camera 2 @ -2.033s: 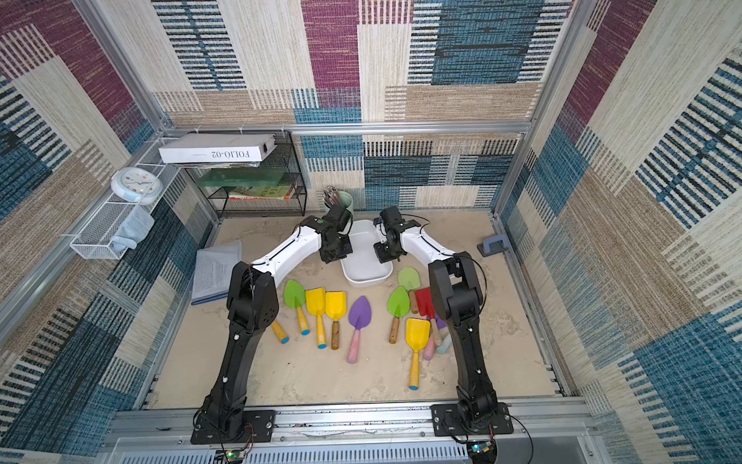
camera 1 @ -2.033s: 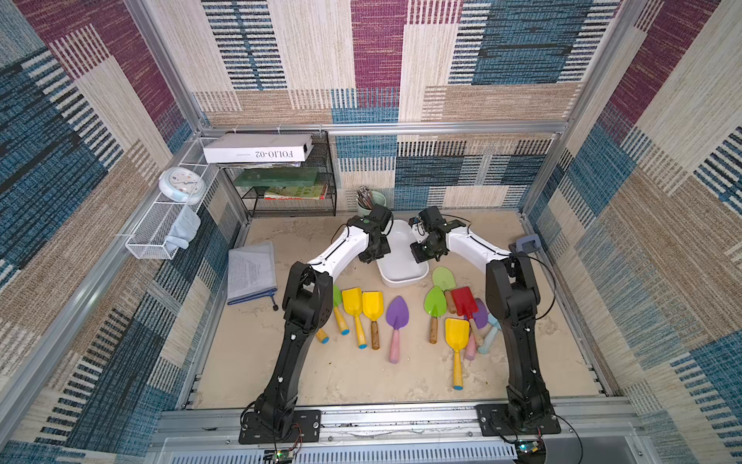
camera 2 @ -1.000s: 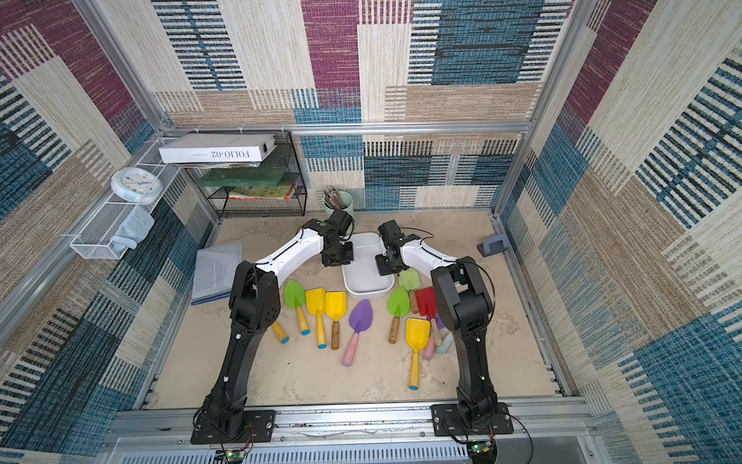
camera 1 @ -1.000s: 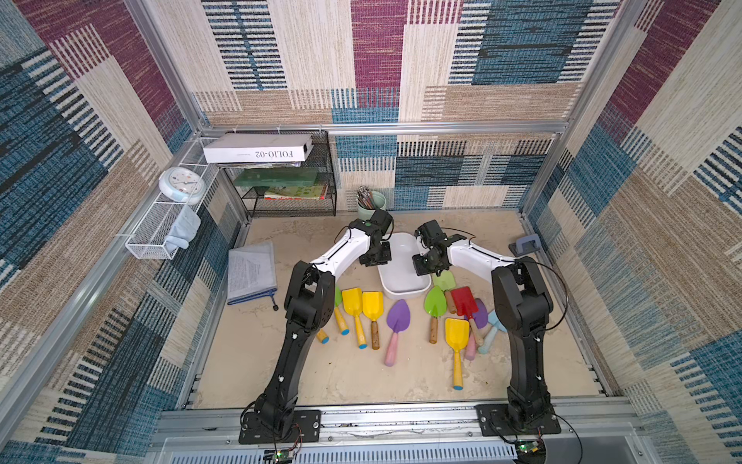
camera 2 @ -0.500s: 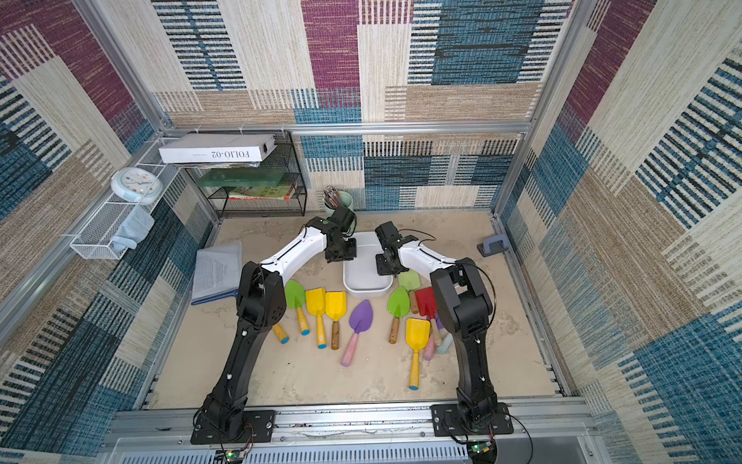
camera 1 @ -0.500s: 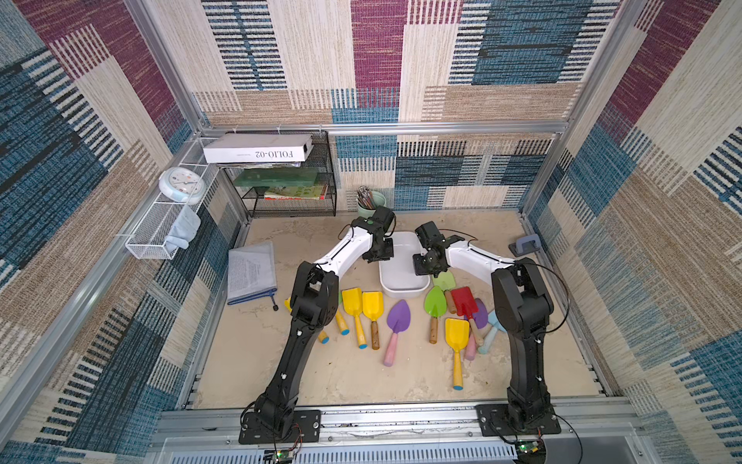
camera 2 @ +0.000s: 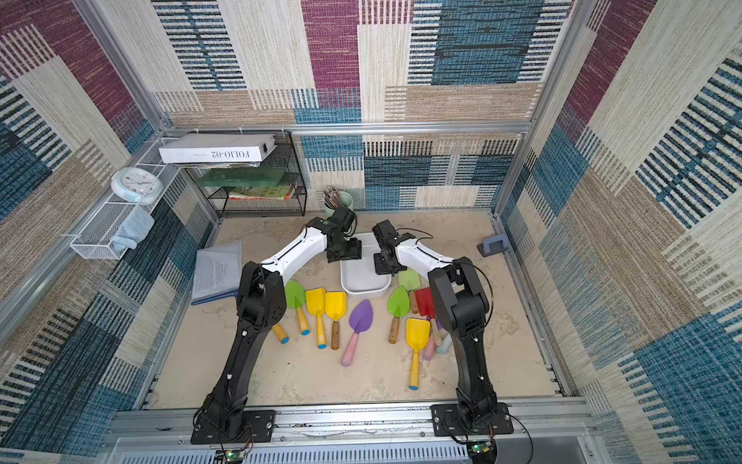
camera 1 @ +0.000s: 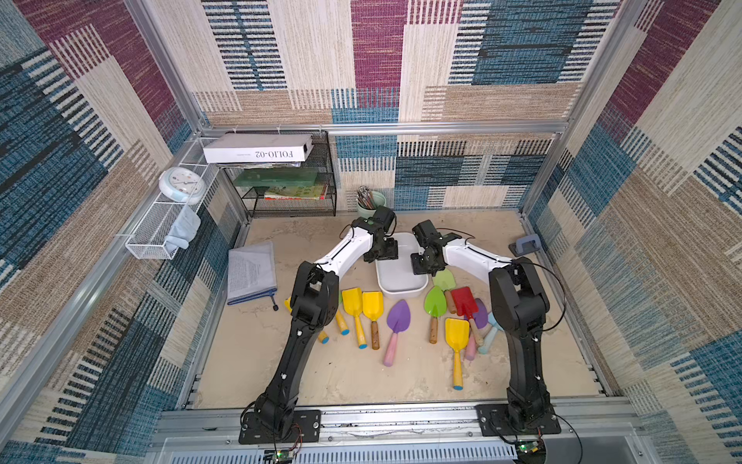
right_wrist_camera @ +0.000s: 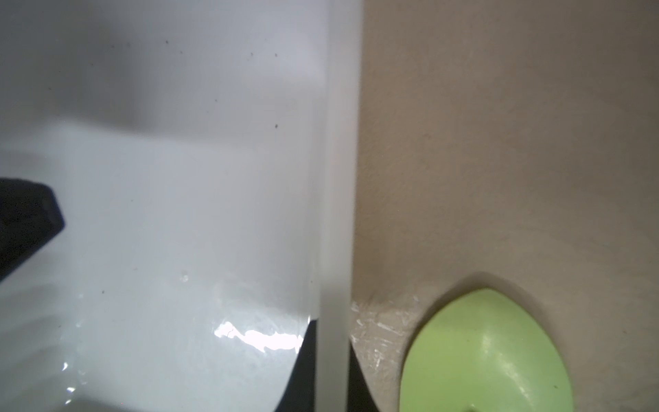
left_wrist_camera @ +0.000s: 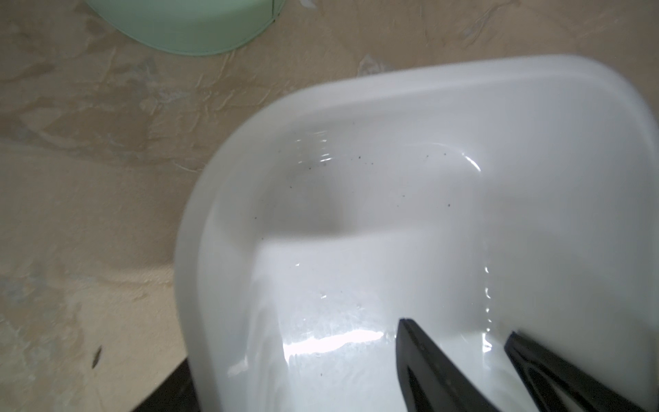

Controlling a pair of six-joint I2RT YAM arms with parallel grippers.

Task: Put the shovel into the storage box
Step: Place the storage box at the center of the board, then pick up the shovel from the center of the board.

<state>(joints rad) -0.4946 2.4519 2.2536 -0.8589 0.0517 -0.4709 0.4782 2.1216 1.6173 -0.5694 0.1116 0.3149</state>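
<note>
Top views: one storage box (camera 1: 395,278), one red shovel (camera 1: 463,302).

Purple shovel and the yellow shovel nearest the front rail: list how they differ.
The purple shovel has a pointed, leaf-shaped blade; the yellow shovel has a squared scoop. The purple shovel's handle is pink; the yellow shovel's is yellow with a blue tip. The purple shovel lies slanted; the yellow shovel lies almost square to the front rail. Both lie on the floor outside the storage box.

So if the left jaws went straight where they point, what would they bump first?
Probably the white floor of the storage box; the open left jaws straddle its left rim, one finger inside and one outside, though depth is unclear.
</note>
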